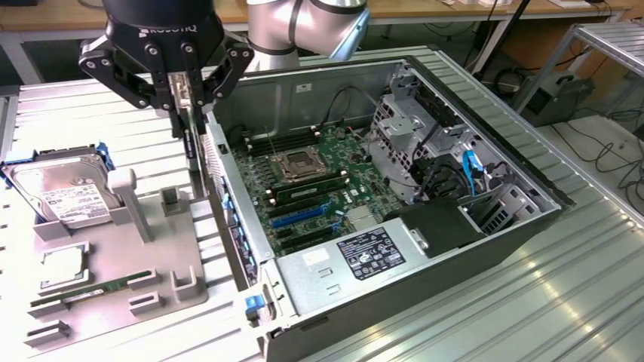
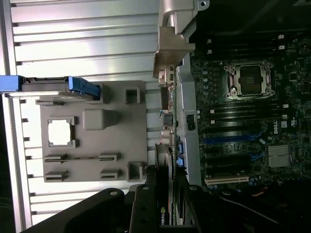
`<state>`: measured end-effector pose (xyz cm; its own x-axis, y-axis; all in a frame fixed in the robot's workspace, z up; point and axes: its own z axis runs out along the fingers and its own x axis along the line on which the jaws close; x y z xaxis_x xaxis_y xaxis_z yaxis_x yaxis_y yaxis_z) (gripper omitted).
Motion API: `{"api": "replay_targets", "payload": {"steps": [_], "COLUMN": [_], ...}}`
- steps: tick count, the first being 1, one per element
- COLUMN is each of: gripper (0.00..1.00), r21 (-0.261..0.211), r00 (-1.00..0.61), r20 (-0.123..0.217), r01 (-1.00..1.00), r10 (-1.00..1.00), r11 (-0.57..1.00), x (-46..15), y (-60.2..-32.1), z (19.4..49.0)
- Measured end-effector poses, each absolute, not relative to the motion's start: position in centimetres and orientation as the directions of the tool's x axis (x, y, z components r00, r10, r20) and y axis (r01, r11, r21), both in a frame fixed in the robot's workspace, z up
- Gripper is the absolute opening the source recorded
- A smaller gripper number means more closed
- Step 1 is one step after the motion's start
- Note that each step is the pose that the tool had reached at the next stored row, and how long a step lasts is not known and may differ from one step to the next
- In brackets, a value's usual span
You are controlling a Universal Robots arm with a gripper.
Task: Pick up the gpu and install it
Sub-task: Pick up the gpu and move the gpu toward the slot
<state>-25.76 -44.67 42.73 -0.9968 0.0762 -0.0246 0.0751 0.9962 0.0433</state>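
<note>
The open computer case (image 1: pixel 302 294) lies on the table (image 1: pixel 563 302), its motherboard (image 1: pixel 312 181) bare with free room above. The pincer (image 1: pixel 181 94) is clenched on the gpu (image 1: pixel 188 132), which hangs on edge below it, over the case's wall on the exterior view's left. Beside that wall, a grey holder (image 1: pixel 151 256) carries a hard drive (image 1: pixel 60 192).

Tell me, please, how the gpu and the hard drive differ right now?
Hold: the gpu hangs upright, clamped in the gripper by the case wall; the hard drive leans tilted in the grey fixture.
Look: the gpu is a slim black card with a silver bracket; the hard drive is silver with a white label and blue rails.
Shared: neither is mounted in the case.
</note>
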Motion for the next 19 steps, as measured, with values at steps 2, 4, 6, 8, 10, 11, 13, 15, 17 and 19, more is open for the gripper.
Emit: {"api": "replay_targets", "payload": {"steps": [2, 4, 6, 8, 10, 11, 13, 15, 17, 19], "gripper": [0.26, 0.26, 0.26, 0.26, 0.26, 0.26, 0.26, 0.26, 0.26, 0.26], "r21": [0.043, 0.043, 0.043, 0.043, 0.043, 0.043, 0.043, 0.043, 0.043, 0.043], "r00": [-0.997, -0.997, -0.997, -0.997, -0.997, -0.997, -0.997, -0.997, -0.997, -0.997], "r20": [-0.025, -0.025, -0.025, -0.025, -0.025, -0.025, -0.025, -0.025, -0.025, -0.025], "r01": [0.075, 0.075, 0.075, 0.075, 0.075, 0.075, 0.075, 0.075, 0.075, 0.075], "r10": [0.076, 0.076, 0.076, 0.076, 0.076, 0.076, 0.076, 0.076, 0.076, 0.076], "r11": [0.996, 0.996, 0.996, 0.996, 0.996, 0.996, 0.996, 0.996, 0.996, 0.996], "x": [-25.5, -25.3, -25.1, -24.9, -24.8, -24.7, -24.5, -24.3, -24.0, -23.8], "y": [-44.7, -44.7, -44.7, -44.7, -44.7, -44.7, -44.7, -44.7, -44.7, -44.7], "z": [42.7, 42.7, 42.7, 42.7, 42.7, 42.7, 42.7, 42.7, 42.7, 42.7]}}
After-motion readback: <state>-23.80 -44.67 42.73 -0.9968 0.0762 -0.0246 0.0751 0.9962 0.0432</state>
